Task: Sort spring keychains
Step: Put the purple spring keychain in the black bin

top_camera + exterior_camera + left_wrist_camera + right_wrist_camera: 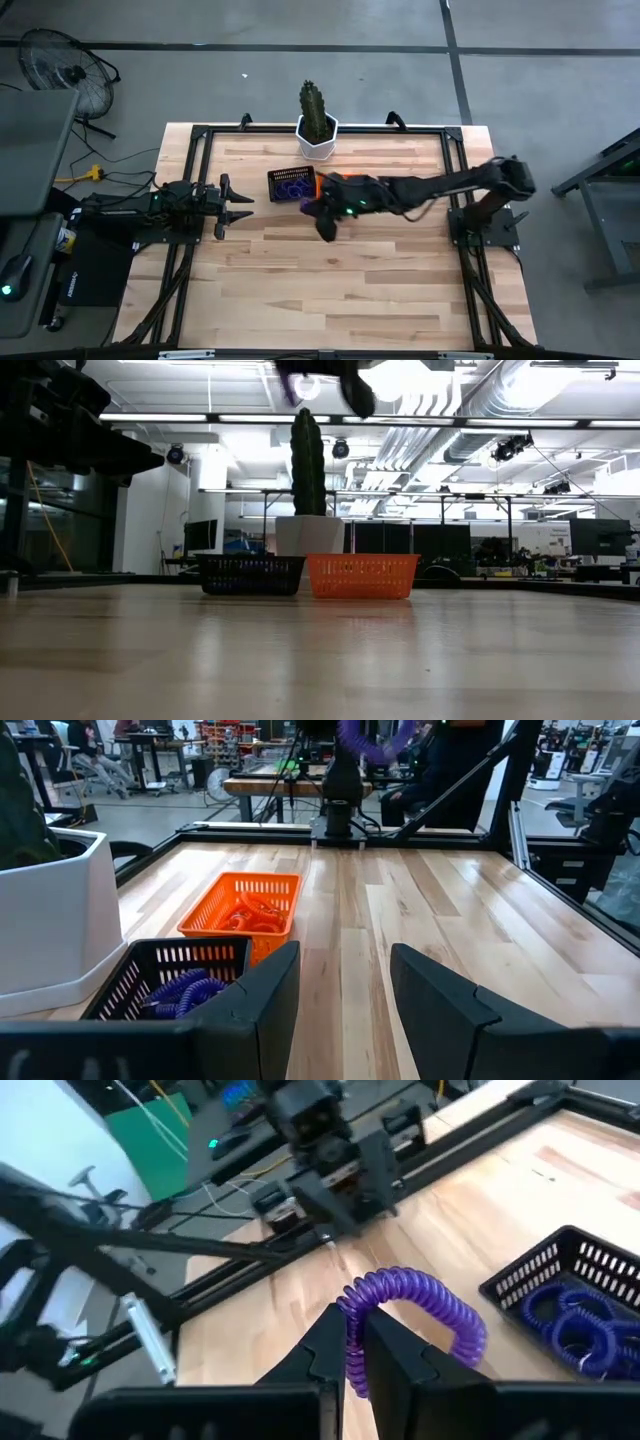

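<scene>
My right gripper (352, 1328) is shut on a purple spring keychain (425, 1295) and hangs high over the table's middle (318, 215), just near of the two baskets. The black mesh basket (290, 185) holds several purple keychains (570, 1325). The orange mesh basket (245, 910) beside it holds orange keychains (250, 915); in the high view my right arm covers most of it. Both baskets stand on the table by its far edge (250, 573) (362, 575). My left gripper (345, 995) waits open at the table's left (235, 205). My right gripper pinches the purple keychain between its two fingers at one end of the coil (352, 1315). The rest arches up and out past the fingertips, and the free end (470, 1340) droops. The keychain is lifted clear of the table, high in the low view (290, 380).
A white pot with a cactus (317, 130) stands at the far edge behind the baskets. A black frame (195, 140) runs along the table's edges. Bare wood (330, 290) fills the near half.
</scene>
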`<state>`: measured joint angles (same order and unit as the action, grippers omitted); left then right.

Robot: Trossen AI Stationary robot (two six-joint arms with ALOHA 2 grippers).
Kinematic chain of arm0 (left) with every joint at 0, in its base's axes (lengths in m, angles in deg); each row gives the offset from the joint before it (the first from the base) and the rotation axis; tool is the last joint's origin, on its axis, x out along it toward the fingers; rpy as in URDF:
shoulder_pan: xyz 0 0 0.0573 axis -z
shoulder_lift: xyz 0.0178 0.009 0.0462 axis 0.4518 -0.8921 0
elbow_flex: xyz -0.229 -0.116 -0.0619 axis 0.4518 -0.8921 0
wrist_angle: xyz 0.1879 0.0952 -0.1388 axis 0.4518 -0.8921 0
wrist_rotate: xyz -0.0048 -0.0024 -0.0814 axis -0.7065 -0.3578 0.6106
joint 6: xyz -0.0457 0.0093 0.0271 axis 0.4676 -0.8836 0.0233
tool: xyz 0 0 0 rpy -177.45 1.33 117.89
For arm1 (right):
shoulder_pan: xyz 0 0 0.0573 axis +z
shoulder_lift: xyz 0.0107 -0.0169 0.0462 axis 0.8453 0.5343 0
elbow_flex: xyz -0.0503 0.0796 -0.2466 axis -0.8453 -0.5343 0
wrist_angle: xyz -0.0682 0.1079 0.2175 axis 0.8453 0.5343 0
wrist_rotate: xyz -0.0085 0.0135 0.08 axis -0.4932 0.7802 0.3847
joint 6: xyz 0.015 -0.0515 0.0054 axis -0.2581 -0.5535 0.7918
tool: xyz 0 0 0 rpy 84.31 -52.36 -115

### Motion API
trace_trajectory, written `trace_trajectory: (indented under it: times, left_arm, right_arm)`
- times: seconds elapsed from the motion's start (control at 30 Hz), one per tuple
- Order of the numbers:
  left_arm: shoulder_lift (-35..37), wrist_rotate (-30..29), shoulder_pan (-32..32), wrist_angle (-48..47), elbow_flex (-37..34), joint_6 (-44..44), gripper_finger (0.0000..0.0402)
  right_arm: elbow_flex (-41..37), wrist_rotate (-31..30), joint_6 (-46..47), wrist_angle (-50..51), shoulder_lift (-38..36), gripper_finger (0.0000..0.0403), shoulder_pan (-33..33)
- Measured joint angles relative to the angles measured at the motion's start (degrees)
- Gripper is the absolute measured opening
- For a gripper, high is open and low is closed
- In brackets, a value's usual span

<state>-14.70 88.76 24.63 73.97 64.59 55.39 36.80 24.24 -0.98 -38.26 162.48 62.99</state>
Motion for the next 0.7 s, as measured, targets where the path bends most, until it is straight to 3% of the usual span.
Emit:
trace_trajectory:
  times: [0.3,0.47,0.7]
  left_arm:
    - [0.0,0.02,0.01,0.0,0.01,0.0,0.0156]
    - [0.0,0.0,0.01,0.0,0.0,0.0,0.0156]
    - [0.0,0.02,0.0,0.0,0.01,0.0,0.0156]
  right_arm:
    - [18.14,3.76,4.99,7.83,14.91,0.0024,-7.17]
    - [29.62,2.73,15.5,18.86,22.2,0.002,-9.97]
    - [37.85,0.56,24.66,30.67,29.07,0.0024,-12.85]
